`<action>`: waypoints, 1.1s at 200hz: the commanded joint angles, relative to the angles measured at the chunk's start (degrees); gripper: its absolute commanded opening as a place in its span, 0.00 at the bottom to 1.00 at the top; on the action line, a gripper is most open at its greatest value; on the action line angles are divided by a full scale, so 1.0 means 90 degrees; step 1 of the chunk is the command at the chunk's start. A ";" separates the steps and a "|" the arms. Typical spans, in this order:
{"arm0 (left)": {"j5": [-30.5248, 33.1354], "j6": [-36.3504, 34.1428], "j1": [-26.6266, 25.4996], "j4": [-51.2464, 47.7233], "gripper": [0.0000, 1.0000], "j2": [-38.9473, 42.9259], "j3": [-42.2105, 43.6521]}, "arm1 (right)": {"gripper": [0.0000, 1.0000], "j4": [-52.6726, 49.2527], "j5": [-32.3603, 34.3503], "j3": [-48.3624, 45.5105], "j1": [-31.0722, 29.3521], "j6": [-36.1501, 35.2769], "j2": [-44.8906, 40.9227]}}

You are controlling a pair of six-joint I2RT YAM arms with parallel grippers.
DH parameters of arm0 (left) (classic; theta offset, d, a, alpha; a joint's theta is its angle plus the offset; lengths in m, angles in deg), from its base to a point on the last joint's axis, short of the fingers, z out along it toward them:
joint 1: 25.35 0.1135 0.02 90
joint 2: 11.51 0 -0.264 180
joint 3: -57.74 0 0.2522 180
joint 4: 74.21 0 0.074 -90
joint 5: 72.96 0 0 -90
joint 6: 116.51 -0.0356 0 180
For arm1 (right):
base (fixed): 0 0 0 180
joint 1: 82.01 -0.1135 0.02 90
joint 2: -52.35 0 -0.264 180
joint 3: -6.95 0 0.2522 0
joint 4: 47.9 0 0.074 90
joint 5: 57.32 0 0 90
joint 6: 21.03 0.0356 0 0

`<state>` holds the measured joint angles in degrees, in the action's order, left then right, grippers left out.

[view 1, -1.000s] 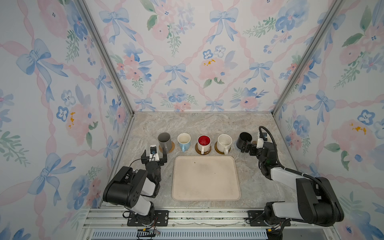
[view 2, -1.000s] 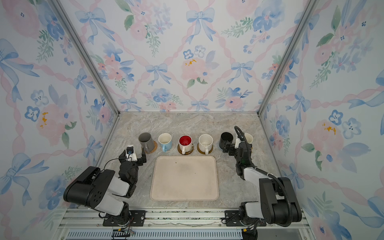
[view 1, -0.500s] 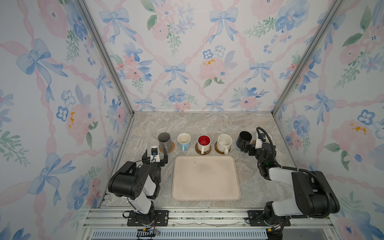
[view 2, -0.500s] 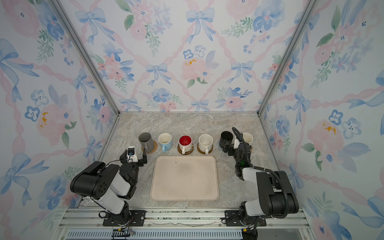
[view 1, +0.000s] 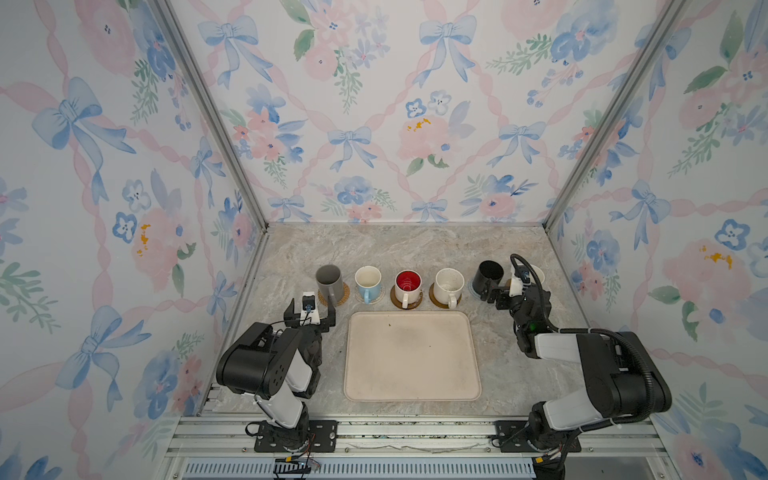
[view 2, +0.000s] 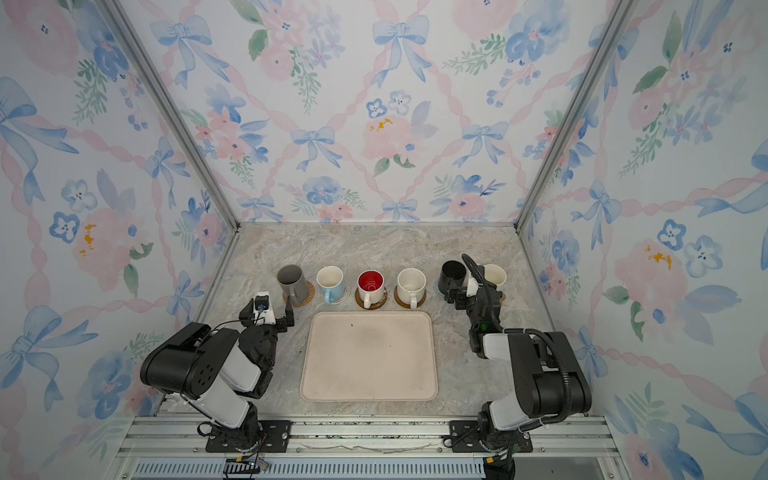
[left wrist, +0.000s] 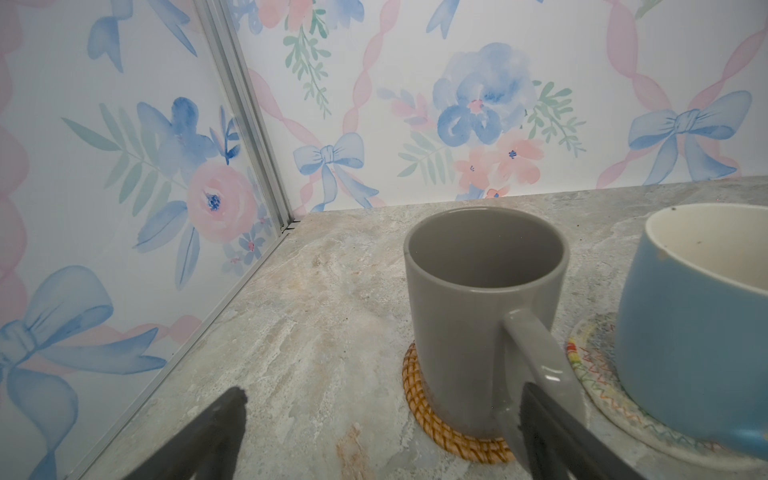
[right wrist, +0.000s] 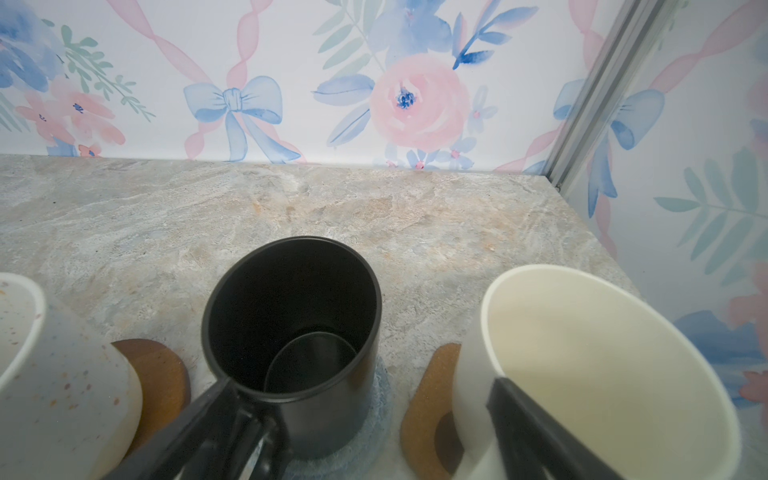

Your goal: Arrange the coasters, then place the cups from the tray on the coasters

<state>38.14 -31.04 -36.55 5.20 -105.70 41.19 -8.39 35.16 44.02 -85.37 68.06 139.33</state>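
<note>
Six cups stand in a row on coasters behind the bare tray (view 1: 411,357). From left they are grey (view 1: 328,280), light blue (view 1: 368,282), red-inside (view 1: 408,284), speckled (view 1: 449,284), black (view 1: 488,276) and cream (view 1: 536,272). My left gripper (view 1: 310,313) is open just in front of the grey cup (left wrist: 482,299) on the rattan coaster (left wrist: 432,428), one finger beside its handle. My right gripper (right wrist: 359,388) is open, one finger at the black cup's (right wrist: 291,316) handle and the other before the cream cup (right wrist: 582,374). Nothing is held.
The blue-grey coaster (right wrist: 378,407) and the paw coaster (right wrist: 432,399) lie close together. The pale woven coaster (left wrist: 598,374) sits under the light blue cup (left wrist: 698,332). Floral walls enclose the marble table (view 1: 395,249) on three sides.
Both arms' elbows have shifted slightly, while the grippers stay open at nearly the same spots. No cup has moved.
</note>
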 commanded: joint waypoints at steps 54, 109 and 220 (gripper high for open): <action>-0.0025 -0.0092 0.0038 0.0370 0.98 -0.0001 -0.0066 | 0.97 -0.0231 0.0006 -0.0061 0.0131 0.0078 0.0160; -0.0021 -0.0092 0.0025 0.0366 0.98 0.0007 -0.0071 | 0.97 -0.0235 0.0008 -0.0061 0.0141 0.0084 0.0160; -0.0018 -0.0092 0.0035 0.0371 0.98 0.0007 -0.0068 | 0.97 -0.0248 0.0000 -0.0052 0.0139 0.0083 0.0170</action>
<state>38.17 -31.04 -36.55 5.20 -105.70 40.95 -8.21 34.55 44.02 -85.06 68.06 139.38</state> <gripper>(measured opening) 0.980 0.969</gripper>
